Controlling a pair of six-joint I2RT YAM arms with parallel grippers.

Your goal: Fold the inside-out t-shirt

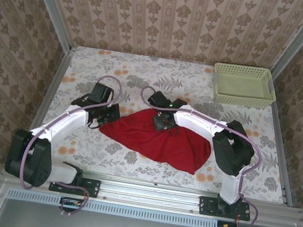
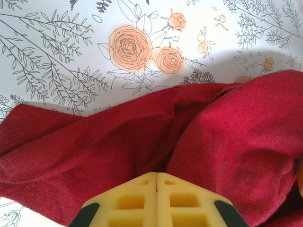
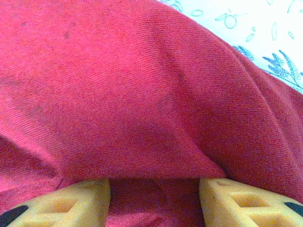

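The inside-out t-shirt [image 1: 161,143] is a plain red cloth lying crumpled in the middle of the flowered table, wide at the right and narrowing to a corner at the left. My left gripper [image 1: 106,119] sits at that left corner. In the left wrist view its yellow fingers [image 2: 156,175] are pressed together, and the shirt's [image 2: 227,137] creases run right into their tip. My right gripper [image 1: 164,122] is on the shirt's upper edge. Its fingers [image 3: 155,184] stand apart, with a raised fold of red cloth [image 3: 142,94] over and between them.
A pale green basket [image 1: 242,85] stands at the back right corner. Patterned walls close in the table on three sides, and a metal rail [image 1: 157,188] carrying the arm bases runs along the near edge. Bare tablecloth [image 2: 57,52] lies beyond the shirt.
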